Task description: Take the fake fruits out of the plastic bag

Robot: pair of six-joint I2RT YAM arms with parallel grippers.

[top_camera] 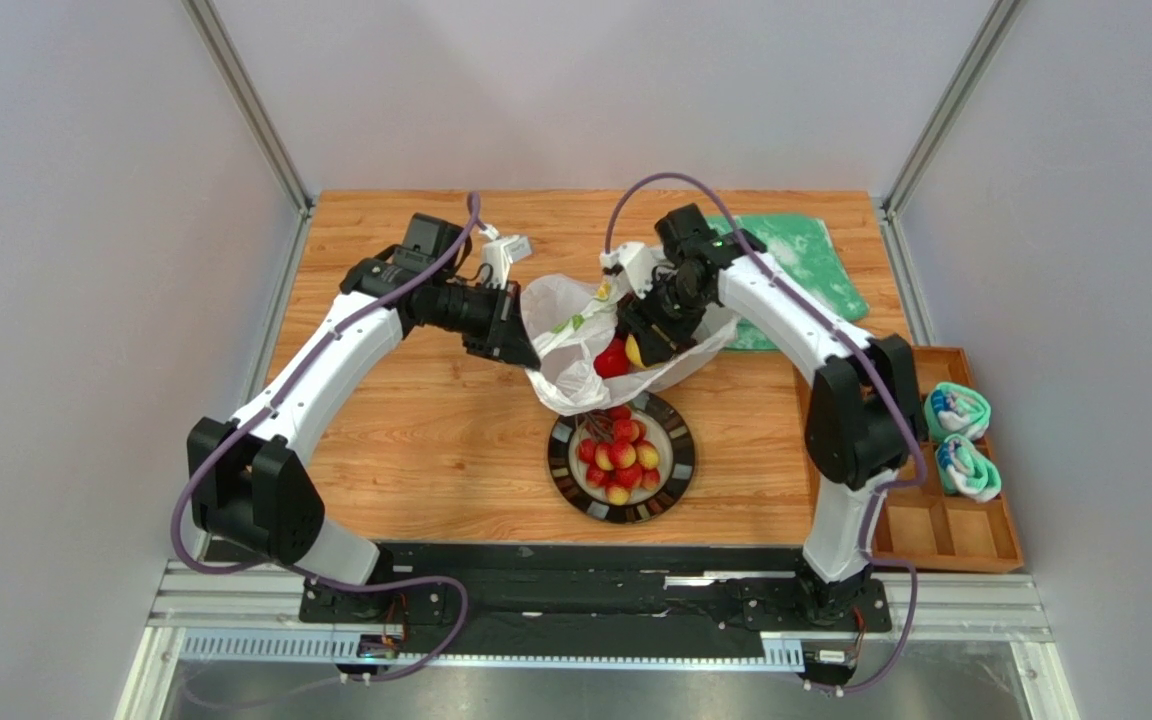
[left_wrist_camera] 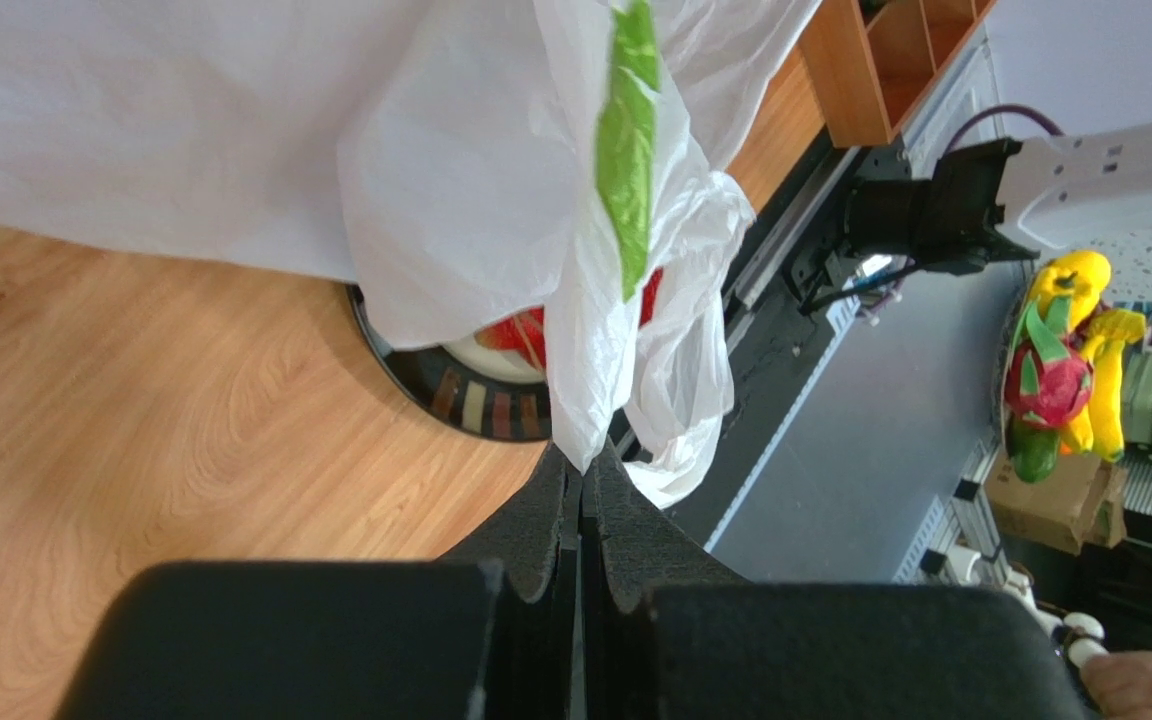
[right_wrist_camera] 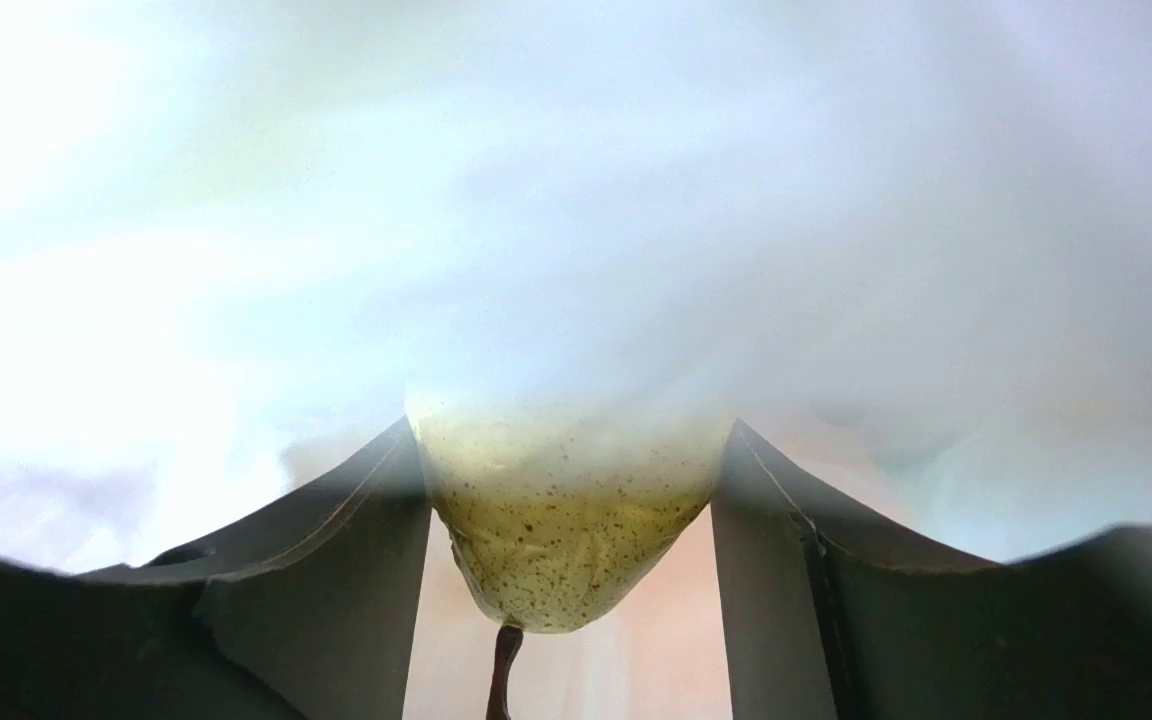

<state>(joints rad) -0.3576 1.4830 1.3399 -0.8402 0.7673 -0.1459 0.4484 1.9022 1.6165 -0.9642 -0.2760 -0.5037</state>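
The translucent white plastic bag [top_camera: 567, 318] is lifted over the table's middle, its bottom hanging over the dark-rimmed plate [top_camera: 560, 458]. My left gripper [top_camera: 515, 333] is shut on the bag's left edge; the wrist view shows the jaws [left_wrist_camera: 587, 468] pinched on a fold of the bag [left_wrist_camera: 462, 195]. My right gripper [top_camera: 642, 342] is inside the bag's mouth, next to a red fruit [top_camera: 612, 362]. In its wrist view the jaws [right_wrist_camera: 570, 450] are shut on a yellow speckled pear-like fruit [right_wrist_camera: 567, 525], with bag film [right_wrist_camera: 537, 225] all around. A red-yellow berry cluster [top_camera: 620, 455] lies on the plate.
A green-and-white cloth [top_camera: 793, 255] lies at the back right. A wooden tray [top_camera: 958, 525] with rolled cloths [top_camera: 958, 408] stands at the right edge. The plate rim [left_wrist_camera: 455, 398] and a red fruit [left_wrist_camera: 530, 333] show under the bag in the left wrist view.
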